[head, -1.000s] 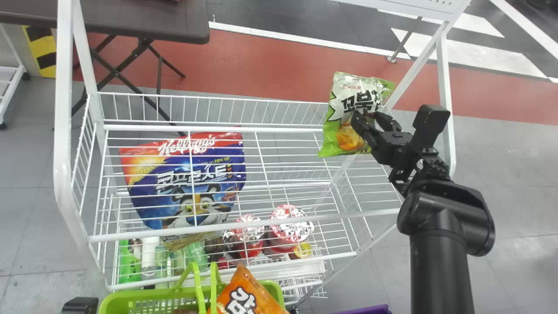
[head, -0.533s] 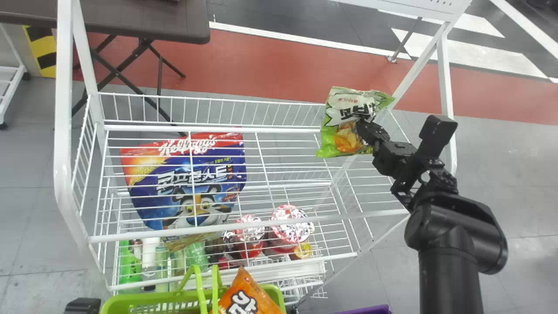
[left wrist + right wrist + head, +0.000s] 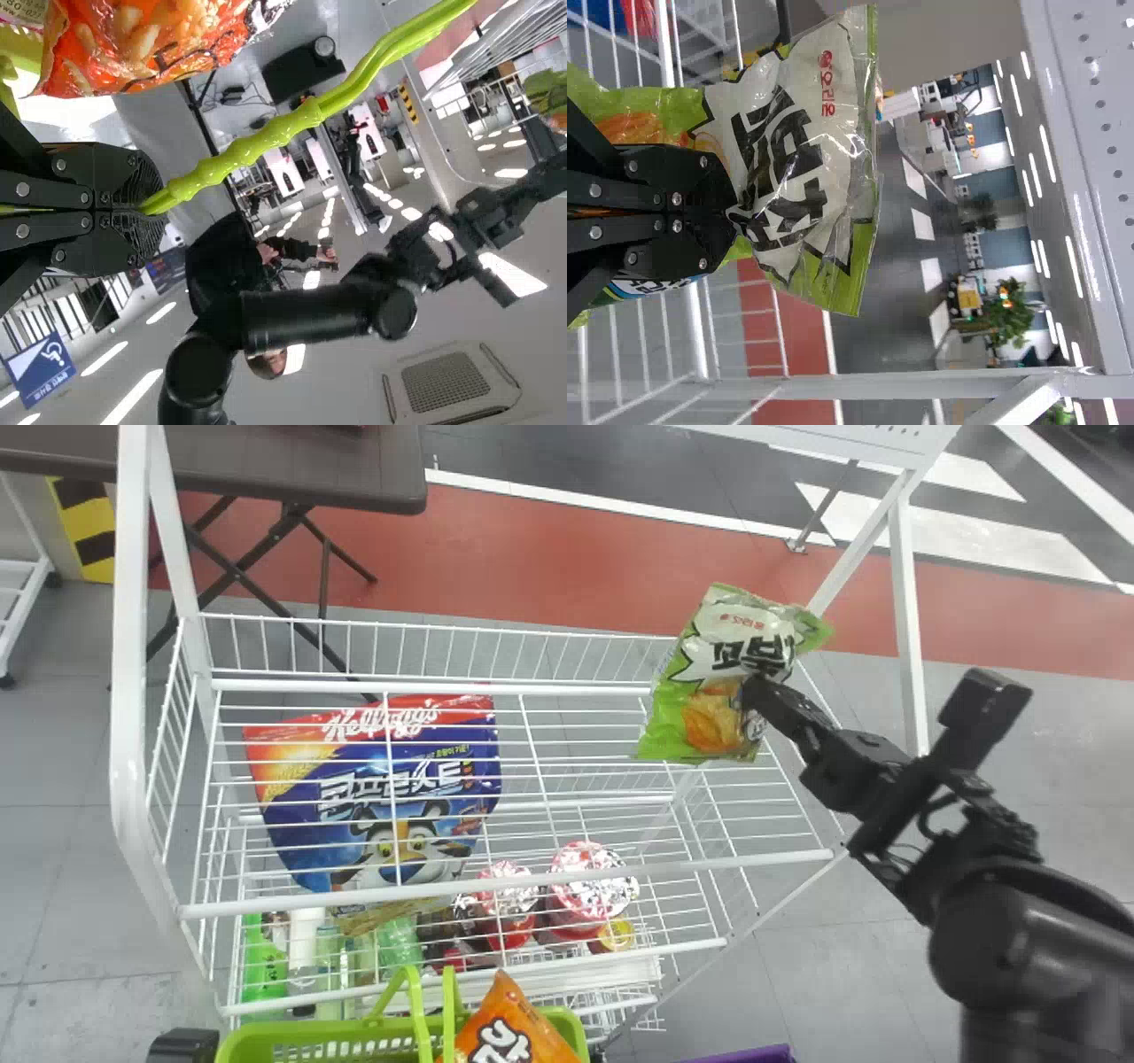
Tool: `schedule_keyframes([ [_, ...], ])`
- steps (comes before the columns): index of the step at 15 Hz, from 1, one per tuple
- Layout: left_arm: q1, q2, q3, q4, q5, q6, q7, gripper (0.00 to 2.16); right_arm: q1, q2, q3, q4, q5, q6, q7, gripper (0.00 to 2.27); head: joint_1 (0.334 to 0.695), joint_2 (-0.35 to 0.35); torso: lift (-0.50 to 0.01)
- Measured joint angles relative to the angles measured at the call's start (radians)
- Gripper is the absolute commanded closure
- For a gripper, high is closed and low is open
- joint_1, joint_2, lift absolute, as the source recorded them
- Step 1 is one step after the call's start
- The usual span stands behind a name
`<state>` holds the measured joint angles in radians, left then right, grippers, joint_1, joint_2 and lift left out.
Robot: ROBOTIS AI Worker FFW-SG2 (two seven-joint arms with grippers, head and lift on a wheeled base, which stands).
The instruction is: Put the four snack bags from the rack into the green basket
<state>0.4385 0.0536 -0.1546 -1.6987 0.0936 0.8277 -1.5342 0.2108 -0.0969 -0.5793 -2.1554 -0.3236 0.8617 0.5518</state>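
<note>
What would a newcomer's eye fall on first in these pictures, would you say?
Probably the green-and-white snack bag, pinched in the right gripper over the rack's right end. Next, perhaps, the big blue-and-red bag at the rack's left, then the orange bag at the green basket below.

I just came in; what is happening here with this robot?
The robot's right gripper holds a green and white snack bag at the right part of the white wire rack. Its left gripper holds the handle of the green plastic basket, where an orange snack bag sticks up. The held bag is not there yet.
</note>
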Motion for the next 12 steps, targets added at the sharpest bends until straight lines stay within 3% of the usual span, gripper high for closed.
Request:
schedule_keyframes([
  [4, 0.000, 0.000, 0.001, 0.001, 0.001, 0.000, 0.000, 2.13, 0.074, 0.047, -0.144, -0.320, -0.152, 0.596, 0.051, 2.22, 0.695, -0.350, -0.006],
  [7, -0.001, 0.000, 0.001, 0.001, 0.002, 0.000, 0.000, 2.13, 0.087, 0.082, -0.233, -0.465, -0.195, 0.682, 0.072, 2.21, 0.695, -0.350, -0.006],
  [12, -0.001, 0.000, 0.002, 0.002, 0.004, -0.003, -0.001, 2.13, 0.203, 0.084, -0.233, -0.462, -0.224, 0.687, 0.078, 2.21, 0.695, -0.350, -0.006],
])
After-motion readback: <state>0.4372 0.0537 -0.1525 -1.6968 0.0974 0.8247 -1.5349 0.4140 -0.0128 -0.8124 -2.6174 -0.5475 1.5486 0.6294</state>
